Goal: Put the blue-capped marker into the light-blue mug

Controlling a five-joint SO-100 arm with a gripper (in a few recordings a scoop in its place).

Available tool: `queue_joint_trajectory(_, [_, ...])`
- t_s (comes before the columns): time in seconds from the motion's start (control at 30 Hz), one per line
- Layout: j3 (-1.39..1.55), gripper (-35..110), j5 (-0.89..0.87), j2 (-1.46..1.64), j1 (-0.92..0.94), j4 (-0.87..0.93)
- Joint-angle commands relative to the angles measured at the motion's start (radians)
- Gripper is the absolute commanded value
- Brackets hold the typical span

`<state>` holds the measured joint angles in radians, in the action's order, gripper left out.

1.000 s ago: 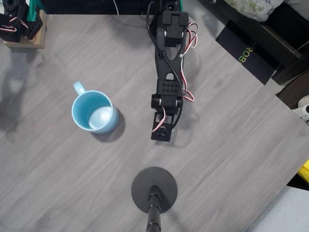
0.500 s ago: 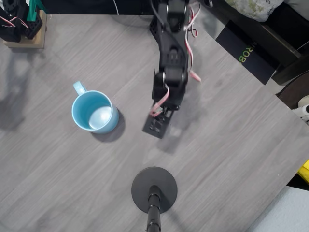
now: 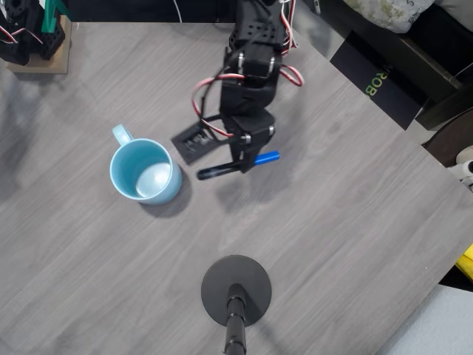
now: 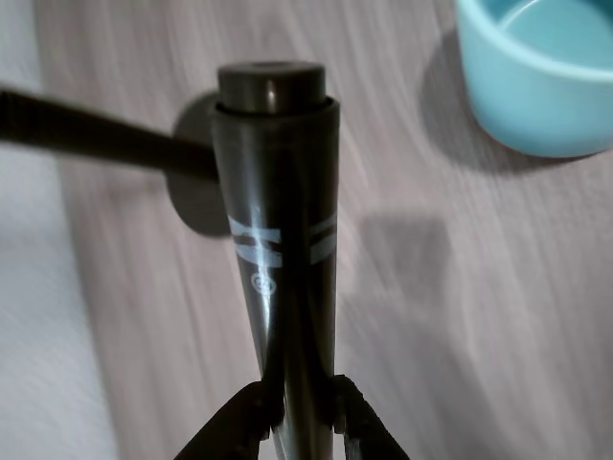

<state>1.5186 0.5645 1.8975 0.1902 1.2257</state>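
Gripper: in the overhead view the gripper (image 3: 244,159) hangs over the middle of the grey wood-grain table (image 3: 355,222), clenched on the blue-capped marker (image 3: 238,164); in the wrist view both fingertips (image 4: 251,410) press the barrel from either side.
Marker: held nearly level above the table, black barrel end pointing left toward the mug, blue cap sticking out to the right of the fingers. In the wrist view the black barrel (image 4: 278,240) runs up the middle of the picture.
Mug: the light-blue mug (image 3: 145,171) stands upright on the table, left of the gripper, handle at its far left; the marker's black end is near its rim but apart from it.
Stand: a black round stand base (image 3: 236,290) sits on the near side of the table, well apart from the mug.
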Motion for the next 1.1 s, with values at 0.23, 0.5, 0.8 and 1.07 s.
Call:
queue_joint_trajectory(0.23, [-0.015,0,-0.359,-0.023,0.044,-0.210])
queue_joint_trajectory(0.5, [-0.008,0,-0.658,-0.038,0.115,-0.383])
queue_joint_trajectory(0.8, [-0.014,0,-0.747,-0.061,0.167,-0.430])
queue_joint_trajectory(1.07, [-0.005,0,-0.861,-0.155,0.183,-0.546])
